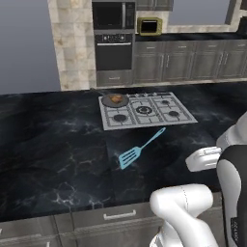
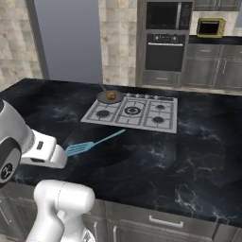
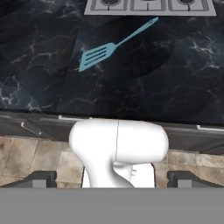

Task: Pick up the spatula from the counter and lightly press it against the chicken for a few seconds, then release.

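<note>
Judged to be at the reach for the spatula [image 1: 140, 149]. Lies flat just in front of the cooktop [image 1: 147, 110], blade on the nearer side, handle angled toward cooktop's front edge. Chicken [image 1: 115, 99] at cooktop's far-left burner. Best taken from above on the slim handle, jaws set across it, low enough to catch it off the stone. Claw [image 3: 113, 179] spread full wide, gripping nothing, touching nothing, well short of cooktop.
</note>
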You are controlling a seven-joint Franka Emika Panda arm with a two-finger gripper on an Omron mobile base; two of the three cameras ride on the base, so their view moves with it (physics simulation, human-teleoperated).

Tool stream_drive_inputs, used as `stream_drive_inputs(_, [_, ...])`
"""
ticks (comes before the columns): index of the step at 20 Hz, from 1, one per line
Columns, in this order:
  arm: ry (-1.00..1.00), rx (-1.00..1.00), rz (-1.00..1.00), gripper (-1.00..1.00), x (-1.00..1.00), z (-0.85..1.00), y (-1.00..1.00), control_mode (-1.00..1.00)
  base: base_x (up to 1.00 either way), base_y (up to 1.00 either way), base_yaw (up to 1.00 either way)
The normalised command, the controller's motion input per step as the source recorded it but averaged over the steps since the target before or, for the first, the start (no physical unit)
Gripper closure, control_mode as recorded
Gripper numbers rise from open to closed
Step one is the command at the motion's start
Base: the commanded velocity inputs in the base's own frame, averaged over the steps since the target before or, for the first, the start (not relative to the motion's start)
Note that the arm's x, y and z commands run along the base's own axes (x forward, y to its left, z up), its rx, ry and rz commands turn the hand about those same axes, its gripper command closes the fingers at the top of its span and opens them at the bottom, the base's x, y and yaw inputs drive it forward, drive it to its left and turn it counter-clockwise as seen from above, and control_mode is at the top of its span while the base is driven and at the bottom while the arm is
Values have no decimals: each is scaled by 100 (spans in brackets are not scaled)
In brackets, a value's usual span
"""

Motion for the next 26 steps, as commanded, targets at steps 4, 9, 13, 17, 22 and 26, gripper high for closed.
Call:
stream_drive_inputs(4, [0,2,3,-100,5,0,-9,-100,0,0,0])
stream_drive_inputs(9, [0,0,0,-100,0,0,0,-100,0,0,0])
stream_drive_inputs(13, [0,0,-1,-100,14,1,0,-100,0,0,0])
stream_drive_inputs(17, [2,0,-7,-100,37,7,2,-100,0,0,0])
stream_drive_inputs(22, [1,-2,-9,-100,48,2,17,-100,0,0,0])
stream_drive_inputs(26, [0,-1,-8,-100,46,0,15,-100,0,0,0])
